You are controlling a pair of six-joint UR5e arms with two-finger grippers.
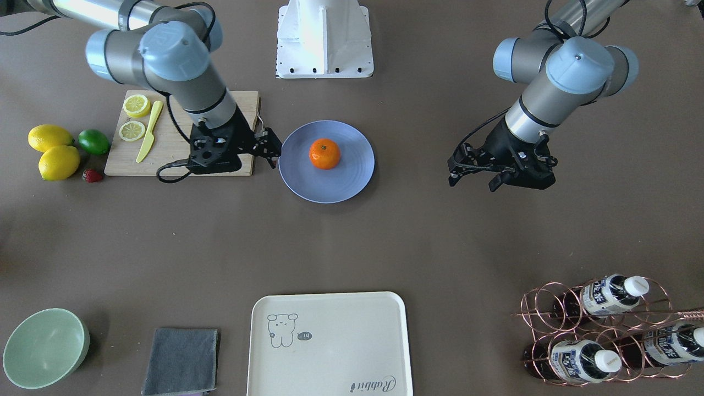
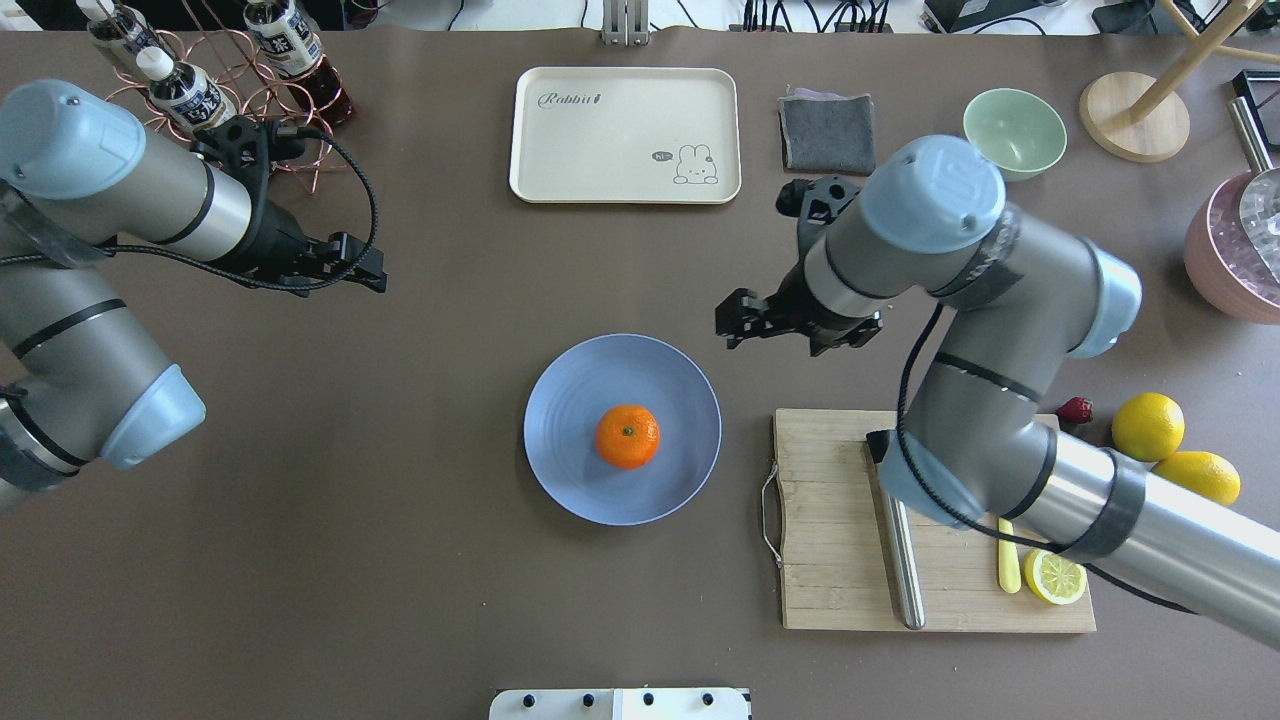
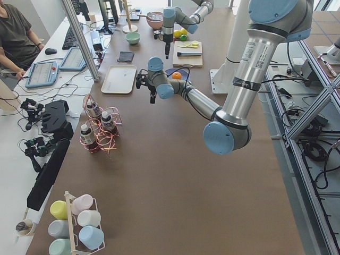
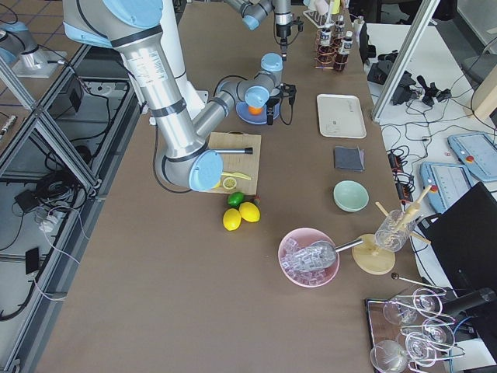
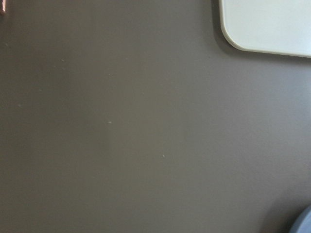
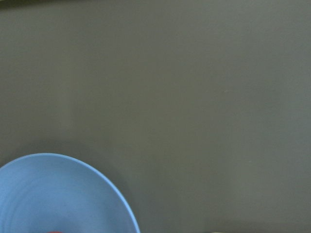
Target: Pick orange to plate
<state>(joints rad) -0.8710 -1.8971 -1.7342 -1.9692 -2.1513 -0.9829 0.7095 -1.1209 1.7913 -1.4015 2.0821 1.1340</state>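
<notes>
The orange (image 1: pixel 324 153) (image 2: pixel 627 436) rests near the middle of the periwinkle-blue plate (image 1: pixel 352 179) (image 2: pixel 565 415), with nothing touching it. My right gripper (image 1: pixel 273 147) (image 2: pixel 728 322) hovers just off the plate's rim on the cutting-board side, open and empty. In the right wrist view only part of the plate (image 6: pixel 58 194) shows at the bottom left. Far off on the other side of the plate, my left gripper (image 1: pixel 472 177) (image 2: pixel 368 265) hangs open over bare table, holding nothing.
A wooden cutting board (image 1: pixel 176 159) with lemon slices and a yellow knife lies under the right arm, with lemons (image 1: pixel 55 154), a lime and a strawberry beside it. Along the far edge are a cream tray (image 1: pixel 330 341), grey cloth (image 1: pixel 181 360), green bowl (image 1: pixel 44 346) and bottle rack (image 1: pixel 605 330).
</notes>
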